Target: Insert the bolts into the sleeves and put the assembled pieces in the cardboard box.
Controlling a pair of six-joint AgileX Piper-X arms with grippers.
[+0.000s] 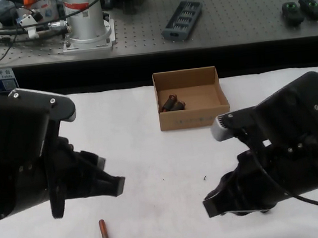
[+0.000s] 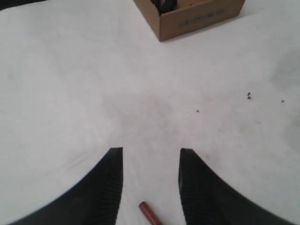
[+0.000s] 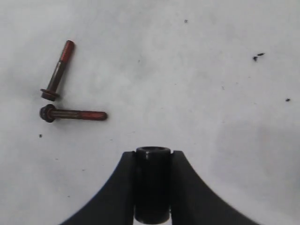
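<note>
Well, your right gripper (image 3: 153, 155) is clamped on a sleeve (image 3: 152, 187), a smooth black cylinder with a round hollow bore showing at its end. The sleeve sits squarely between the two matte black fingers (image 3: 117, 192) and touches both. Its long axis runs along them, and its open end points out just past the fingertips, over the white cloth (image 3: 211, 93). That cloth looks soft and faintly fuzzy (a few dark specks lie on it).

Beyond the sleeve's open end, well apart from it, two bolts (image 3: 72, 114) lie flat on the cloth. They have slim reddish-copper shanks, redder threaded ends and dark flanged heads. The heads lie just beside each other while the shanks splay apart like a V.

Your left gripper (image 2: 151, 154) stands open. Its ribbed black fingers (image 2: 105, 187) are spread with bare cloth between them, and the reddish end of one bolt (image 2: 149, 213) lies in the gap near their base.

Farther back on the cloth, between your two arms in the high view, stands the cardboard box (image 1: 189, 77). It is plain brown with an open top, and dark assembled pieces (image 1: 172, 103) lie inside near one wall.
</note>
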